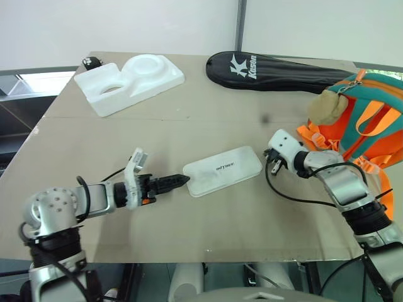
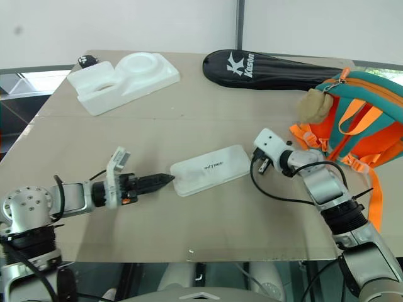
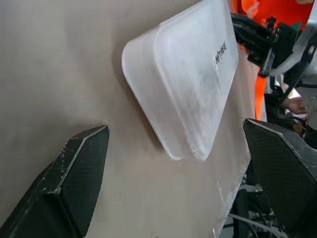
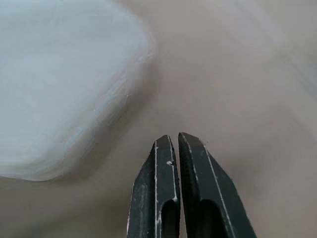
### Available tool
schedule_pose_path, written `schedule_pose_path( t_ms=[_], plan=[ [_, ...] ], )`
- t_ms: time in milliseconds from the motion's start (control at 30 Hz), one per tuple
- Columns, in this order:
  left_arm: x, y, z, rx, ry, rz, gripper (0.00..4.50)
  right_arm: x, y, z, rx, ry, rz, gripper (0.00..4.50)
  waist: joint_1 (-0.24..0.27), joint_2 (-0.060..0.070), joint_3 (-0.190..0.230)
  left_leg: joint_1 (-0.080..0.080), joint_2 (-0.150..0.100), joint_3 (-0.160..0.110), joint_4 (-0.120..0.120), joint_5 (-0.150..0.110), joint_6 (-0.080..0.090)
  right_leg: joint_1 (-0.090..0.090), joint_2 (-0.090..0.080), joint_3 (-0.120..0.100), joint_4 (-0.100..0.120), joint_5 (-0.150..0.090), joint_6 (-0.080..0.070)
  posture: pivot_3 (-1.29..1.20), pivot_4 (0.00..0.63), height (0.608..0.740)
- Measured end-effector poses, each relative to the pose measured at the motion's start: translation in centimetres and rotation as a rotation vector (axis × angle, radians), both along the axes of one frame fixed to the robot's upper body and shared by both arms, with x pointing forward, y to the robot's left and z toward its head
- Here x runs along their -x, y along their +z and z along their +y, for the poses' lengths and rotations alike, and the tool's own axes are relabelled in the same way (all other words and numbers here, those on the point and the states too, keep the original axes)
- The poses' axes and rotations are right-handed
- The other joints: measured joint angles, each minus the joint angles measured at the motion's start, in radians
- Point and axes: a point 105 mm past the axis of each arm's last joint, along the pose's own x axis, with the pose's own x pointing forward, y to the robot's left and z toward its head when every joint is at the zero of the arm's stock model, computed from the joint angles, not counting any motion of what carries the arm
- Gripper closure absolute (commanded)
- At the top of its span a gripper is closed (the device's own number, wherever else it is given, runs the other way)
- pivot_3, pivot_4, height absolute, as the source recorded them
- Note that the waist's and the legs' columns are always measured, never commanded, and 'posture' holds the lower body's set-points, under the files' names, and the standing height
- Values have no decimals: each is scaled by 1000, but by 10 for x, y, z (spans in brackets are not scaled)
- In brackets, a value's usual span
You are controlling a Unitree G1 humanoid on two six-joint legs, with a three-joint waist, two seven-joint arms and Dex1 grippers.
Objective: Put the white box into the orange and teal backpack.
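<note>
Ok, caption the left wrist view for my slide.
Open left gripper facing the white box lying flat on the table, backpack beyond.

Brown table [image 1: 208,119]: white box [image 1: 222,170] mid-front, foam tray [image 1: 129,82] far left, black racket bag [image 1: 277,70] far side, backpack [image 1: 365,119] right edge.

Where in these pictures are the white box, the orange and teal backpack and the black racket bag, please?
white box [image 1: 222,170]: left eye view, middle of its lid.
orange and teal backpack [image 1: 383,104]: left eye view, teal front panel.
black racket bag [image 2: 277,70]: right eye view, middle of its body.
</note>
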Motion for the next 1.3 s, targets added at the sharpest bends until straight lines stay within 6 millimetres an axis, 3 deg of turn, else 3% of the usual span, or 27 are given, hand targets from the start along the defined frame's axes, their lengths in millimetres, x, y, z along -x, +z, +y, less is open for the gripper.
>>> schedule_pose_path(
  t_ms=[67,233,367,433,533,600,700,733,800,867,967,1100,1133,1233,1300],
  plan=[
    [-3,-1,-12,13,-1,-6,97,7,-2,18,-14,76,25,4500,-2,-3,-2,0,0,0,1,0,0,1,0,0,0,0,0,0,150,740],
    [-5,-3,-20,20,22,-11,97,15,-5,39,-70,129,52,4500,-1,-2,-3,2,0,0,1,0,0,2,0,0,0,0,0,0,150,740],
    [-7,-7,-24,58,66,6,1178,17,-6,33,-78,111,56,4500,8,-2,-4,2,-1,0,1,0,0,2,0,0,0,-1,-1,0,150,740],
    [-5,-11,-28,81,63,26,2030,19,-6,29,-85,101,51,4500,13,-2,-4,1,-1,0,1,0,0,2,0,0,0,-1,-1,0,150,740],
    [-3,0,-34,173,31,-5,3234,22,-7,22,-119,71,53,4500,17,-2,-4,1,-1,-1,1,0,0,2,0,-1,0,-1,-2,0,150,740],
    [-3,3,-35,182,30,-11,3417,28,-3,18,-171,57,48,4500,16,-2,-4,1,-1,-1,1,0,0,2,0,-1,0,-1,-2,0,150,740],
    [-3,5,-34,192,38,-18,3417,33,25,8,-371,-10,29,3659,15,-2,-3,1,-1,-1,2,0,0,2,0,-1,0,-1,-2,0,150,740],
    [-3,6,-35,198,36,-22,3417,38,42,1,-423,-19,-8,3035,17,-2,-4,0,-1,-2,2,0,0,2,0,-1,0,-1,-2,0,150,740],
    [-3,7,-34,198,37,-24,3417,43,50,-6,-453,-32,-20,2488,16,-3,-4,0,-1,-2,1,0,0,2,0,-1,-1,-1,-3,0,150,740],
    [-6,11,-33,192,42,-44,3417,78,66,-37,-577,-115,-13,1558,33,-2,-3,-3,-1,-5,1,0,0,1,-1,-5,-1,-1,-2,0,150,740],
    [-17,23,-31,174,65,-101,3417,102,81,-72,-598,-262,-46,222,29,-2,-3,-2,-1,-5,-1,0,0,1,-1,-5,-1,-2,-4,0,150,740],
    [-31,40,-45,182,25,-162,3417,119,87,-105,-599,-478,-105,222,17,-2,-3,-2,-1,-5,0,0,0,1,0,-4,-1,-3,-5,0,150,740],
    [-35,45,-49,195,12,-174,3417,120,87,-124,-594,-596,-135,222,17,-2,-3,-2,-1,-5,2,0,0,1,0,-4,-1,-2,-5,0,150,740],
    [-41,50,-54,203,-9,-187,3417,117,91,-161,-600,-815,-196,222,4,-2,-3,0,-1,-1,2,0,0,1,0,0,-1,-2,-4,0,150,740],
    [-43,48,-56,201,-19,-179,3417,110,92,-172,-613,-880,-203,222,-2,-2,-3,0,-1,-2,1,0,0,1,0,0,-1,-2,-4,0,150,740]
  ],
)
